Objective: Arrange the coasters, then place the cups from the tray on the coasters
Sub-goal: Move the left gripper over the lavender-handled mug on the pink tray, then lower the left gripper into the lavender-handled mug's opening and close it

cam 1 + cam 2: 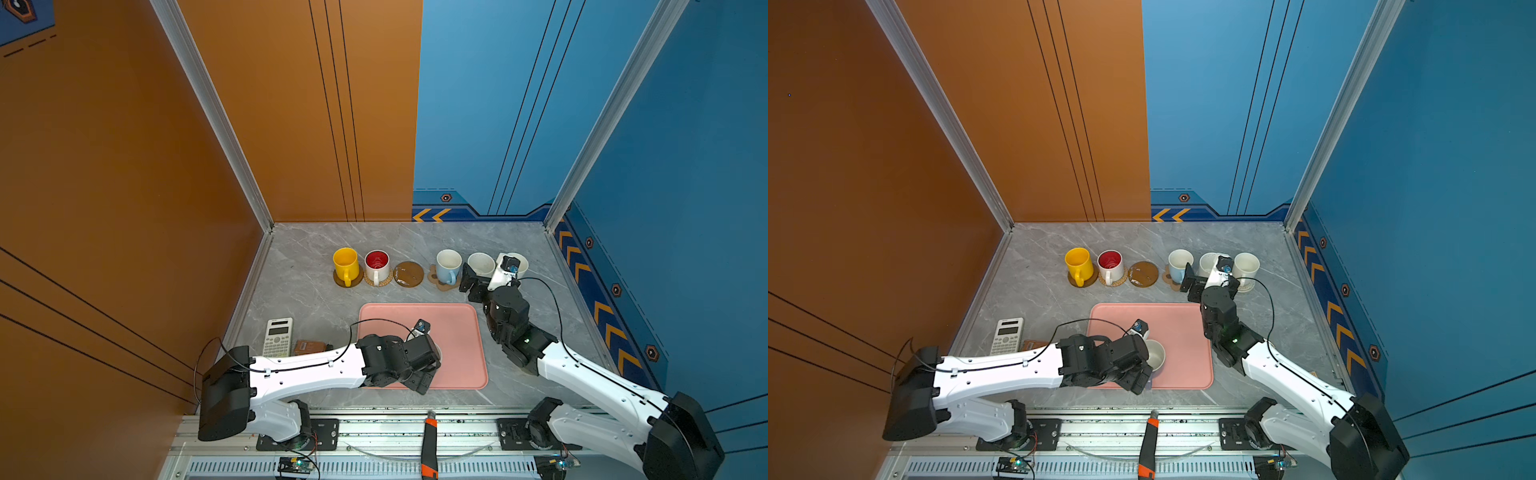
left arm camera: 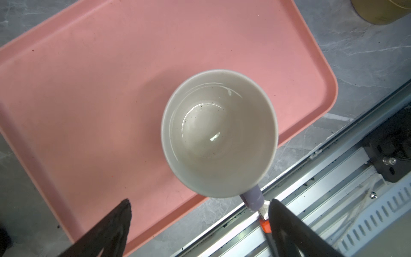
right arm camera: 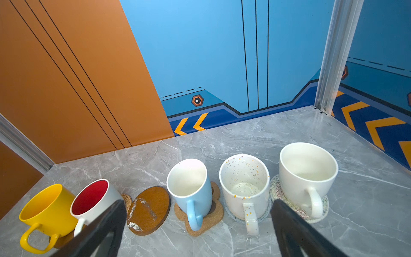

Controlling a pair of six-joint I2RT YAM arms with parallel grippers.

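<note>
No lettering reads; the calculator (image 1: 279, 336) face is too small.

The left arm (image 1: 307, 365) is reaching in low from the left, bending down at its end; the left gripper (image 2: 200, 200) is pointing downward, jaws spread wide; the right arm (image 1: 582, 374) is stretching far forward; the right gripper (image 3: 198, 201) is gaping, gripping nothing.

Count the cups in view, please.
6. Five stand in the back row on coasters: yellow, red-inside, blue, speckled, cream. One lilac cup is on the tray. None seems hidden.
</note>
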